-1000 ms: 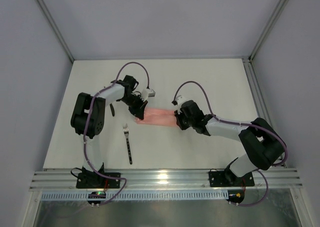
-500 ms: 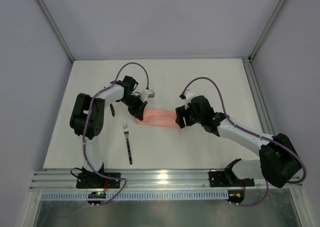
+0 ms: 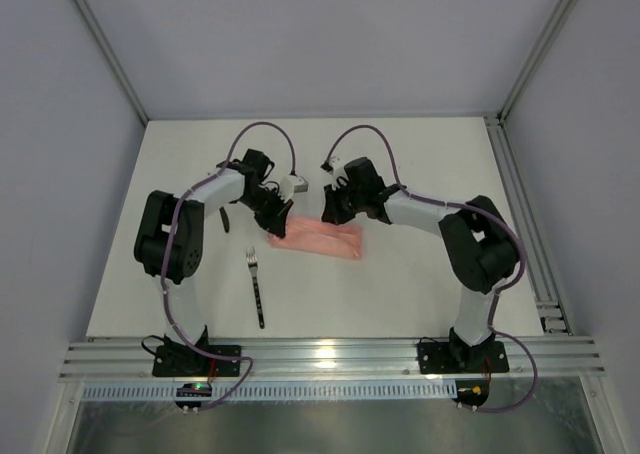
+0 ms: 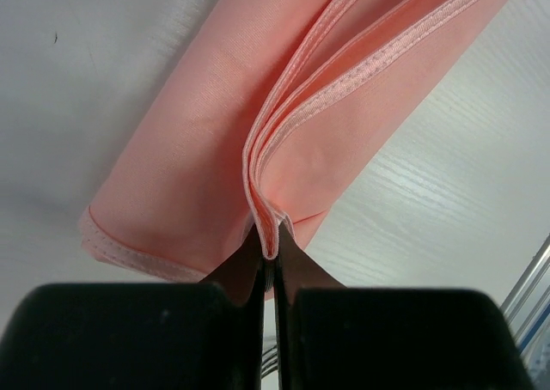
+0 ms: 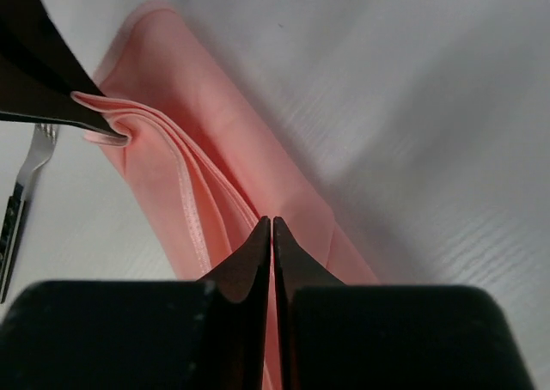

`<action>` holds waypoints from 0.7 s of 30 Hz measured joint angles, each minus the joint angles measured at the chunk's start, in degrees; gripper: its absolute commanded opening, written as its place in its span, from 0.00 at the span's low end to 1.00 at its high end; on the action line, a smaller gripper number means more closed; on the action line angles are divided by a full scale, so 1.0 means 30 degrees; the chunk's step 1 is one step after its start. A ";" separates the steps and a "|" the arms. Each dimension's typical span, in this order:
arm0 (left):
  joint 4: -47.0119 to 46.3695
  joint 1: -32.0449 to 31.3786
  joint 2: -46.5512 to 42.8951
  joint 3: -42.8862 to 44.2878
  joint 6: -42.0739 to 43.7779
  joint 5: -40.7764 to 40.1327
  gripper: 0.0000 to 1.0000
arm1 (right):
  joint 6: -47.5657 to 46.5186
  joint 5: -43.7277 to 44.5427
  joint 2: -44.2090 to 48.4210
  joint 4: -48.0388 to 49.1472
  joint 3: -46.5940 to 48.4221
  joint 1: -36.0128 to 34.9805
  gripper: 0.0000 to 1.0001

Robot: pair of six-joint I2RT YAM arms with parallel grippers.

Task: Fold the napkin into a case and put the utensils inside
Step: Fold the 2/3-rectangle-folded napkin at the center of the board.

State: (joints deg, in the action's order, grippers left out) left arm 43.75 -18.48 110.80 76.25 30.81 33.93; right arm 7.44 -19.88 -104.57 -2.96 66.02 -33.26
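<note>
Now, to the napkin: folded into a long pink strip, flat on the bench, not yet a case. Pinched at its left end by the left tool, clamped tight on a stack of hemmed layers. Passed over at its upper edge, near mid-length, by the right tool, jaws closed tip to tip just above the cloth.

For the fold in hand, by judgement:
- Use the left pinch as a firm anchor, all layers together, lifted only slightly to avoid dragging the strip.
- Secure a right grip before any pull.
- Carry the edge across level, hems lined up, then press the crease flat.
- Avoid tugging the two ends apart, for fear of opening the folds.
- Leave the fork, below and left of the napkin, alone until a pocket is made.

Hard to tell from the right wrist view: how far the cloth lies below the closed tips. Left of the napkin, perhaps the knife: a dark sliver half hidden by the left arm. Layer count in the left pinch unclear. Right end of the napkin cut off in the left wrist view.
</note>
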 measured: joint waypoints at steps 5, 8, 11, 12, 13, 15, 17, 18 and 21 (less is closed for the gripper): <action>-0.0073 0.0036 -0.0102 -0.0066 -0.0131 0.0015 0.00 | 0.0954 -0.1027 -0.2645 0.0372 0.0233 0.0000 0.04; -0.0066 0.0051 -0.0131 -0.0073 -0.0138 0.0138 0.00 | 0.1552 -0.1384 -0.3140 0.0510 0.0780 0.0015 0.04; -0.0073 0.0087 -0.0255 -0.0073 -0.0204 0.0437 0.00 | 0.1960 -0.1530 -0.3519 0.0685 0.1027 0.0022 0.04; -0.0080 0.0102 -0.0321 -0.0073 -0.0248 0.0554 0.00 | 0.2069 -0.1596 -0.3526 0.0714 0.1027 0.0036 0.04; -0.0095 0.0138 -0.0364 -0.0073 -0.0291 0.0670 0.00 | 0.2113 -0.1639 -0.3526 0.0750 0.1005 0.0044 0.04; -0.0109 0.0219 -0.0401 -0.0066 -0.0379 0.0838 0.00 | 0.2200 -0.1763 -0.3526 0.1005 0.0831 0.0044 0.04; -0.0109 0.0306 -0.0401 -0.0066 -0.0525 0.0918 0.00 | 0.2229 -0.1953 -0.3526 0.1209 0.0714 0.0058 0.04; -0.0095 0.0357 -0.0393 -0.0044 -0.0605 0.0940 0.00 | 0.2229 -0.2033 -0.3526 0.1297 0.0663 0.0066 0.04; -0.0066 0.0597 -0.0240 0.0350 -0.0736 0.1122 0.00 | 0.2164 -0.2266 -0.3526 0.1392 0.0590 0.0095 0.04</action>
State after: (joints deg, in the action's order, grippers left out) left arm 43.55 -16.69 110.08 77.30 28.60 37.30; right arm 13.93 -26.68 -115.15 1.21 67.79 -32.97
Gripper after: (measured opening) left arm 0.008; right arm 0.038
